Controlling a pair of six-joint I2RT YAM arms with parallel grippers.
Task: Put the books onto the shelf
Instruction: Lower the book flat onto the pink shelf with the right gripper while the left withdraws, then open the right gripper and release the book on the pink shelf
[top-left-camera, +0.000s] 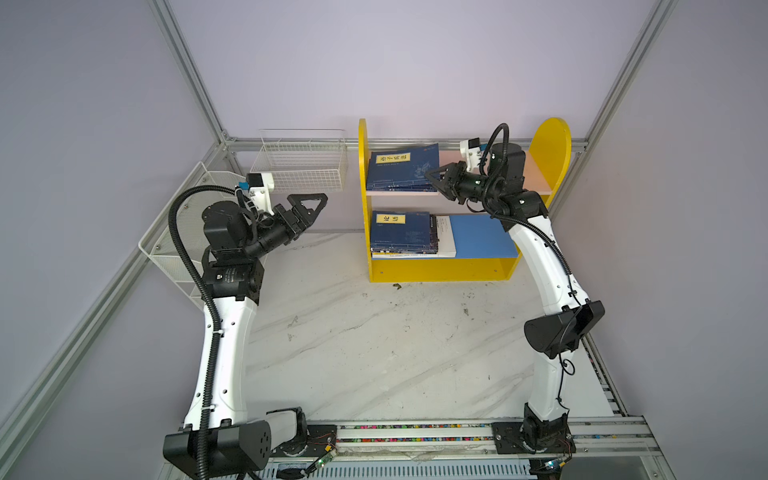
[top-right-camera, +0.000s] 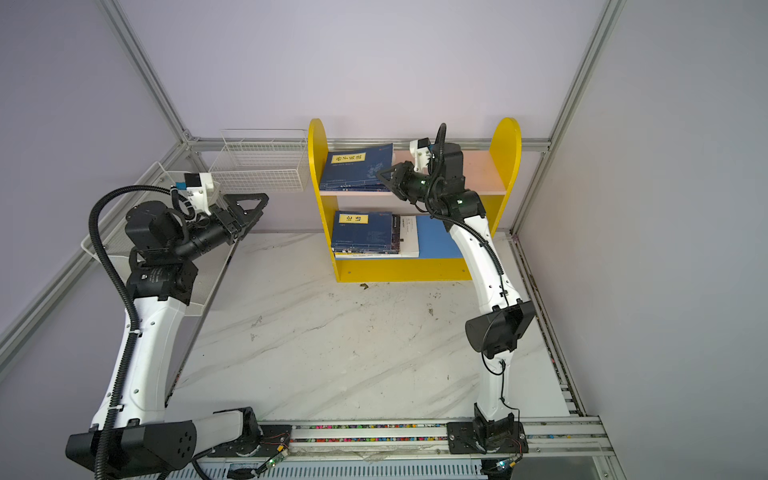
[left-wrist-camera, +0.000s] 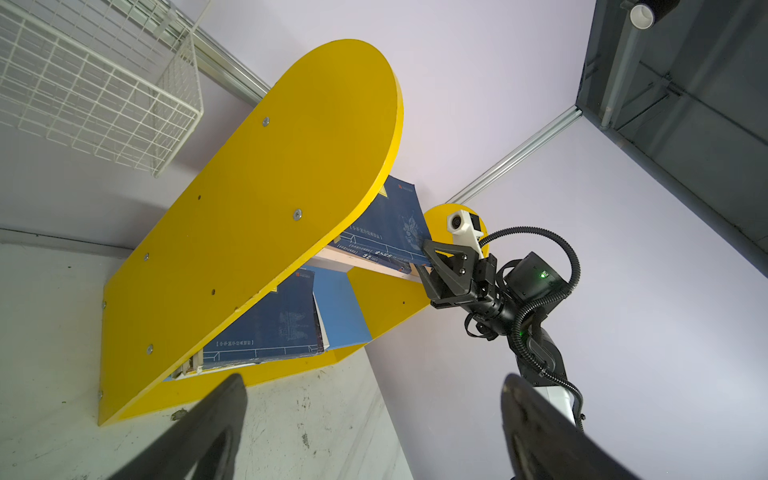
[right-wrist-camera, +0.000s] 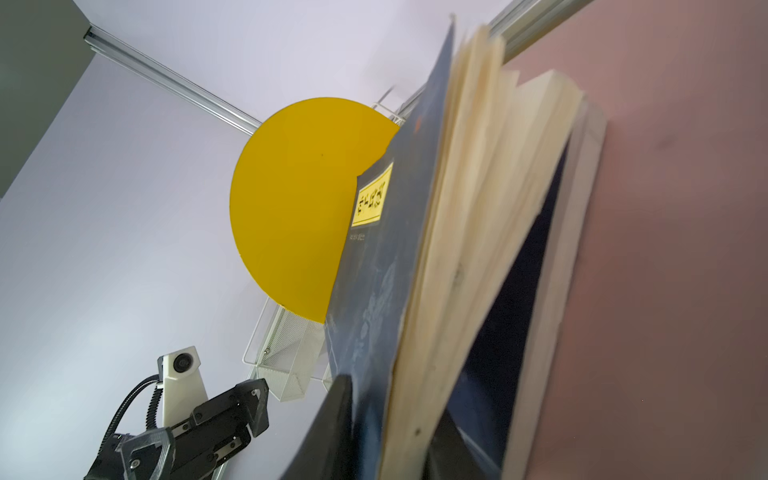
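**Right gripper at the top book's edge**

On the yellow shelf (top-left-camera: 440, 270), a navy book (top-left-camera: 403, 166) with a yellow label tops a small stack at the left end of the pink upper board (top-left-camera: 536, 170), its pages fanned. The right gripper (top-left-camera: 430, 174) straddles its right edge near the front corner; whether the fingers press it cannot be told. More books (top-left-camera: 401, 232) lie stacked at the left end of the blue lower board (top-left-camera: 482, 237). The left gripper (top-left-camera: 318, 205) hangs spread wide and empty above the table's (top-left-camera: 374, 353) back left corner, well apart from the shelf.
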